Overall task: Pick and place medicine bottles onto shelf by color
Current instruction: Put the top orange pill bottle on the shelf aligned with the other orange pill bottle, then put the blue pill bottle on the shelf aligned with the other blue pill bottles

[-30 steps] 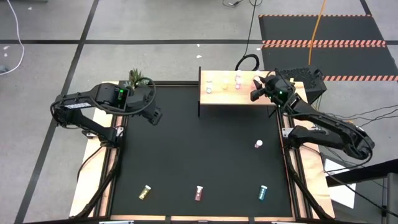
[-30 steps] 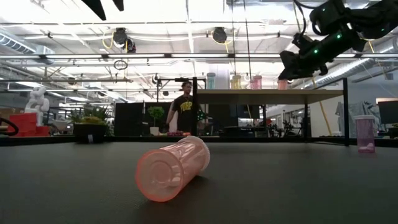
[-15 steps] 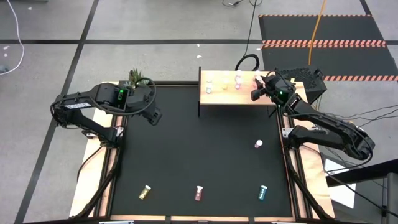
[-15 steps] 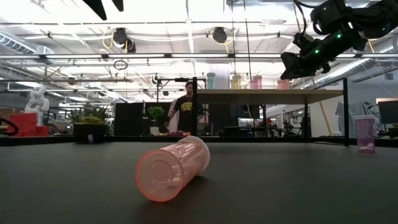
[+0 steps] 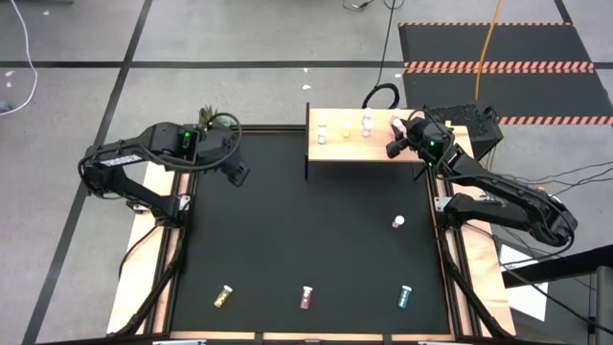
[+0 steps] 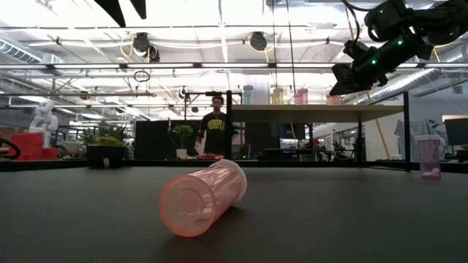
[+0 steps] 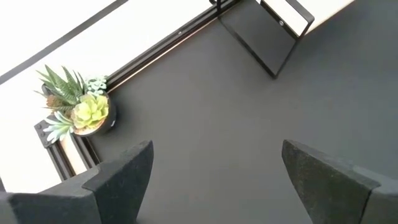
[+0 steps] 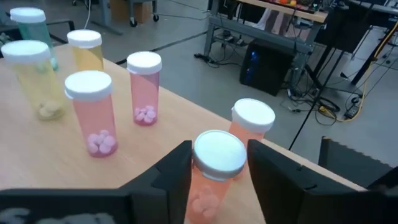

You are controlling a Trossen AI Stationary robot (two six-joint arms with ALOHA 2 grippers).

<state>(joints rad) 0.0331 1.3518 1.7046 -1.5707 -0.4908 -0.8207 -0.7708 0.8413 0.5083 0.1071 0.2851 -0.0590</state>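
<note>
High view: black counter (image 5: 316,240) with a pale wood shelf (image 5: 359,146) at its far edge, several medicine bottles (image 5: 367,123) standing in a row along the shelf's far side. Right gripper (image 5: 395,142) sits over the right end of the shelf; finger state not readable here. Left gripper (image 5: 238,173) hovers over the far-left counter, near a small potted plant (image 5: 213,120) at the far-left corner. Loose bottles on the counter: a white-capped pink bottle (image 5: 397,222) upright on the right side, then a yellow bottle (image 5: 223,297), a dark pink bottle (image 5: 306,298) and a teal bottle (image 5: 404,297) lying along the near edge, well apart.

Low view: a pink bottle (image 6: 202,196) lies on its side close to the camera, base facing it. Shelf on thin dark legs stands farther back, with bottles on top. Right arm hangs over its right end. Another pink bottle stands upright at far right. A person (image 6: 215,133) stands in the room behind.

Left wrist view: fingers (image 7: 118,177) spread wide, nothing between them, bare counter below; plant and a shelf leg in sight.

Right wrist view: fingers (image 8: 171,171) partly open, flanking a light orange-pink bottle (image 8: 216,165) standing on the shelf; cannot tell if they touch it. A second bottle of the same colour stands just behind, two pink bottles and two yellow ones farther along, a teal one at the end.
</note>
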